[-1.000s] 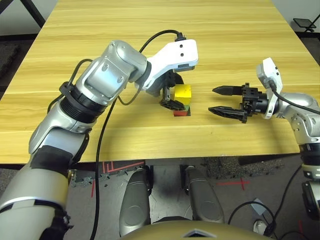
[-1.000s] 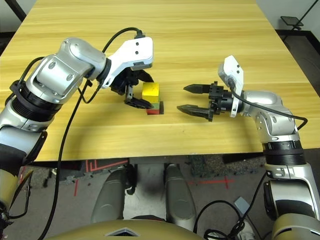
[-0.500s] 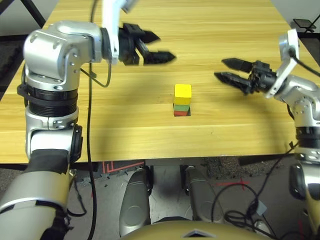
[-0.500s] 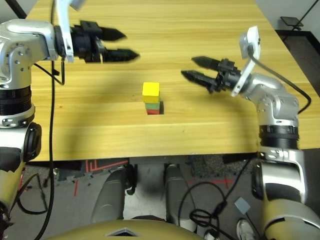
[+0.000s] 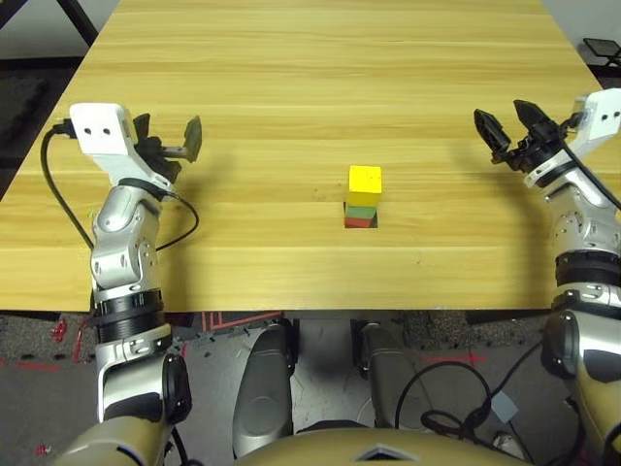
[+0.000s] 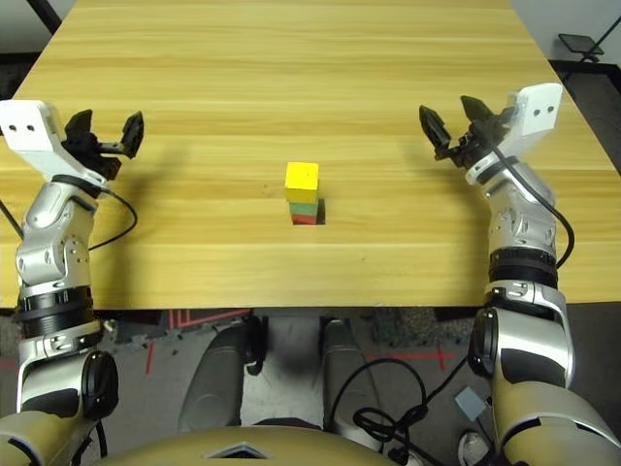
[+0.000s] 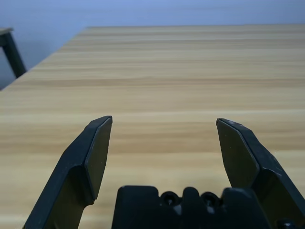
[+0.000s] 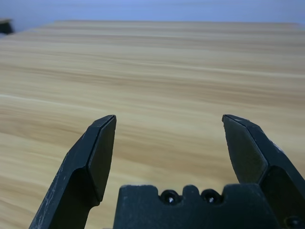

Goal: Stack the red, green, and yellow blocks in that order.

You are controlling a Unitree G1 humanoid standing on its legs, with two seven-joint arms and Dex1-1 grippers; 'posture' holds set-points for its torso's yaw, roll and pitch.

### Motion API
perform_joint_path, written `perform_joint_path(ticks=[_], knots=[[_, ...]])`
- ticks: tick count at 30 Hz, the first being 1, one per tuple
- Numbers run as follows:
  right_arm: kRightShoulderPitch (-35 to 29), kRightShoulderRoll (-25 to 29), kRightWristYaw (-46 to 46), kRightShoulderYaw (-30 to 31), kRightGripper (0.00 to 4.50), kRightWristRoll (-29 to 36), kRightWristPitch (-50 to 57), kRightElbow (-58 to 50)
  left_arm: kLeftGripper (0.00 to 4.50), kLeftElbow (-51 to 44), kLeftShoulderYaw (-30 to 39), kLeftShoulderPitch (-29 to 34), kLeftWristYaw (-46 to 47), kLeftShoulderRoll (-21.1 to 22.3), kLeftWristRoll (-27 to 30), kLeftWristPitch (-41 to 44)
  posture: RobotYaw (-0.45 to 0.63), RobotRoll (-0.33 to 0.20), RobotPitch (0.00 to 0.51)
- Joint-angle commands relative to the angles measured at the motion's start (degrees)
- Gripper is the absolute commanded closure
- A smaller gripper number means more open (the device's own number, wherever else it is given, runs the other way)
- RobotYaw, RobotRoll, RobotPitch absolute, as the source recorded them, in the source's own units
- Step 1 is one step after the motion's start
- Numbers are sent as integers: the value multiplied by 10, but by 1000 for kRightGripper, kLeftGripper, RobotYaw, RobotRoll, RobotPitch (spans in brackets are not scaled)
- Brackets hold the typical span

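- Stack: three blocks, one column, approx. desk (image 5: 291,87) centre. Yellow block (image 5: 365,181) on top, green block (image 5: 362,208) in the middle, red block (image 5: 358,222) at the base, resting on the desk surface.
- Blocks sit flush, edges roughly aligned; column upright.
- Dark patch just beside the red block at the base, on its right; cannot tell what it is.
- Left claw (image 6: 102,136): released, fingers spread wide, nothing between them. Position: near desk's left edge, well apart from the stack.
- Right claw (image 6: 454,124): released, fingers spread wide, nothing held. Position: near desk's right edge, well apart from the stack.
- Both wrist views: bare wood grain between the black fingers (image 7: 93,157).
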State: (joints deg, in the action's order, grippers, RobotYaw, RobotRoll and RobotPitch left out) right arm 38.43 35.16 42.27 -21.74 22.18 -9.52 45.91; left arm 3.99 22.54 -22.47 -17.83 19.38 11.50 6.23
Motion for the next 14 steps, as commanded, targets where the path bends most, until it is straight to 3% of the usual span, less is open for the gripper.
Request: perform_joint_path(ticks=[1,14], knots=[[-16,21,27,-21,0,5,-35,42,43,18,-11,10,-3,3,1,-32,59,-13,241],[-32,50,22,-55,0,13,-61,82,43,42,-6,31,-4,22,16,-48,43,-15,244]])
